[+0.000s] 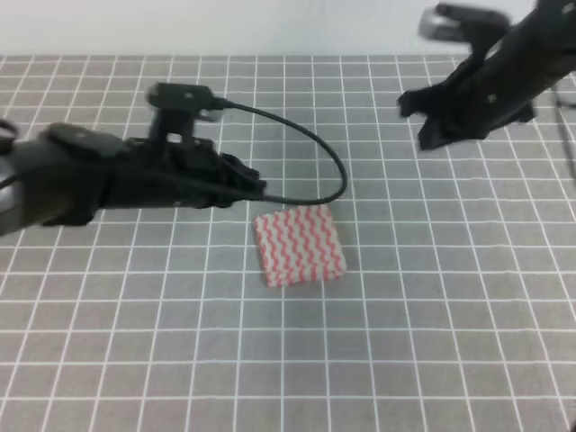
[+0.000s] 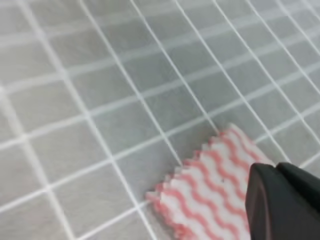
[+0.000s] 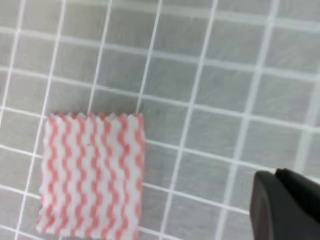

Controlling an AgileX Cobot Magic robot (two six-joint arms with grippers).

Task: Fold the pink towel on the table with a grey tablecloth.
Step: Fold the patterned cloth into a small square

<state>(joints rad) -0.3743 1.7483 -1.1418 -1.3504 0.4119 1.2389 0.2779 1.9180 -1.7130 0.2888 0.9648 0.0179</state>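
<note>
The pink towel [image 1: 299, 245] lies folded into a small square on the table with a grey tablecloth [image 1: 432, 324], flat and free of both grippers. My left gripper [image 1: 256, 187] hovers just above and left of the towel's far left corner, its fingers drawn together and holding nothing. In the left wrist view the towel [image 2: 210, 195] sits at the bottom beside one dark fingertip [image 2: 280, 200]. My right gripper [image 1: 419, 121] hangs raised at the far right, well away from the towel and blurred. The right wrist view looks down on the towel [image 3: 92, 175].
A black cable [image 1: 310, 148] loops from the left arm's wrist camera above the towel's far edge. Grey gridded cloth stretches in every direction around the towel.
</note>
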